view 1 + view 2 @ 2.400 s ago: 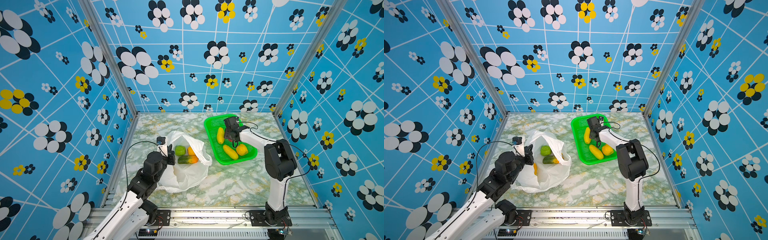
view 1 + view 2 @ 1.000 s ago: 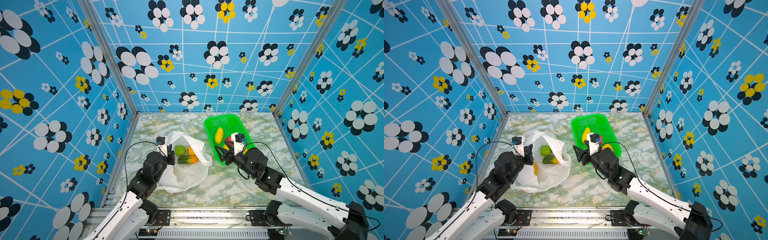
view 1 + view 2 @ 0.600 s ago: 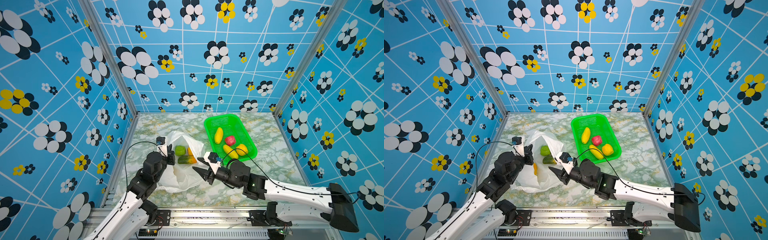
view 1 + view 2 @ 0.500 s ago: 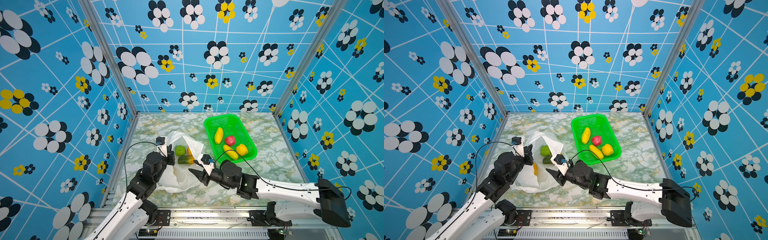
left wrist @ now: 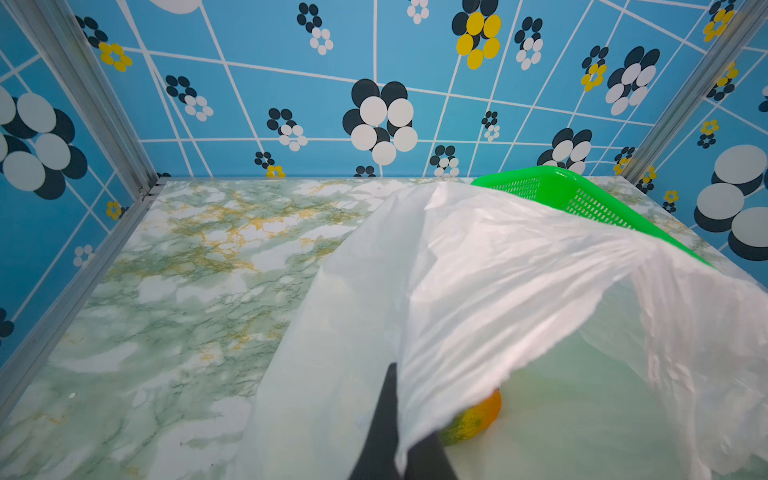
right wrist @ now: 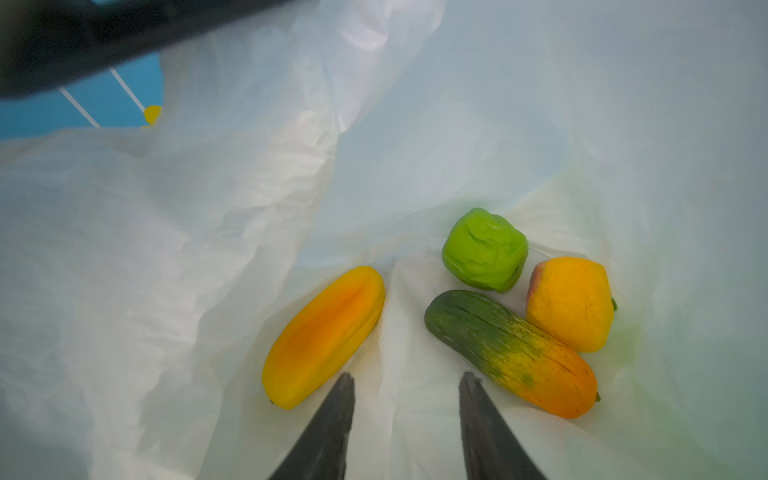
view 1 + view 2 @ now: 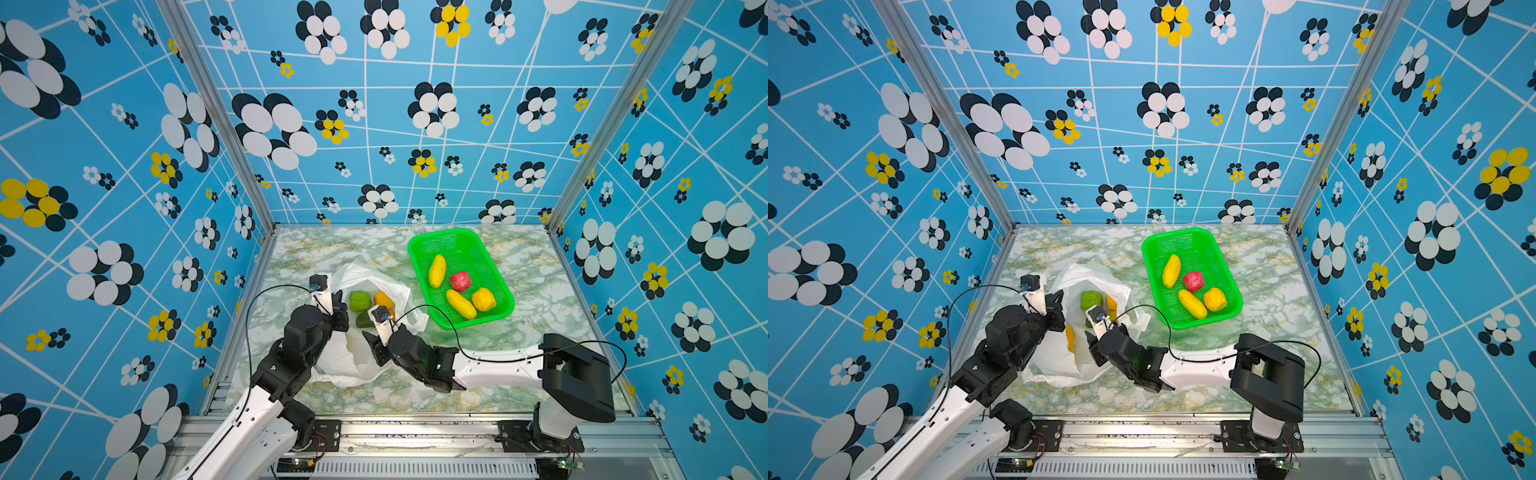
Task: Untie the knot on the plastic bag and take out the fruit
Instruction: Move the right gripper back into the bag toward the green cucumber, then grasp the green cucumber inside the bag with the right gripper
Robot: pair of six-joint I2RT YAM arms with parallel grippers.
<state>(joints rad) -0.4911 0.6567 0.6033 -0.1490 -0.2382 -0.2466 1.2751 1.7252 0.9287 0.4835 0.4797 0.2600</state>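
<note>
Blue walls (image 7: 374, 124) printed with white lines and black, white and yellow flowers (three sides) enclose a green-veined marble tabletop (image 7: 332, 249), with silver metal posts (image 7: 220, 124) at the corners.

I find no words, numbers, labels or brand marks that I can read, not on the plastic bag (image 7: 347, 363), not on the green basket (image 7: 441, 232), not on the flowered walls (image 7: 374, 124).

Bright, even light fills both top views, leaving only soft shadows on the tabletop (image 7: 540, 282). Lines on the walls (image 7: 374, 104) bow toward the picture edges (wide lenses). In the right wrist view the bag (image 6: 208, 249) glows milky and hazy, the fingers (image 6: 324, 436) are blurred, and a dark out-of-focus smear sits close to the lens.
</note>
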